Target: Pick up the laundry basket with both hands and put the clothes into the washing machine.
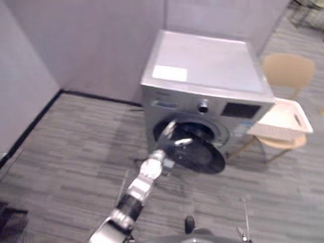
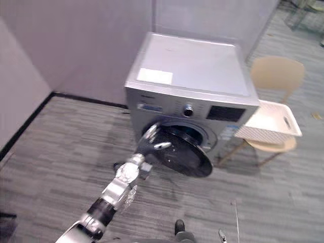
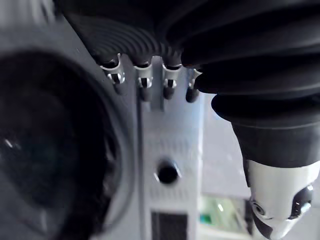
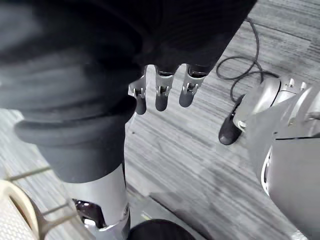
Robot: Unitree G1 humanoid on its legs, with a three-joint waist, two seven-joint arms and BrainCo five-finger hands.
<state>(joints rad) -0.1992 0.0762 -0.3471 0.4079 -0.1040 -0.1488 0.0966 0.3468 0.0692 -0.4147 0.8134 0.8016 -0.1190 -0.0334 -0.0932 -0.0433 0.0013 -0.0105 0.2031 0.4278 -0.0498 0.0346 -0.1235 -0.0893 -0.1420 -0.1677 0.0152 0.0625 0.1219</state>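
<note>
– Silver fingers of the left hand (image 1: 171, 130) lie loose and spread at the rim of the dark door (image 1: 200, 154), not curled round it. Is that enough?
– I'd say so. Push along the hinge's arc until the mouth of the washing machine (image 1: 207, 66) is fully clear.
– And the laundry basket (image 1: 283, 126)?
– On the tan chair (image 1: 288, 68) just beside the machine, untouched. The right hand (image 4: 161, 97) hangs slack over the floor (image 4: 175, 150), holding nothing. Both hands will need the basket's handles.
</note>
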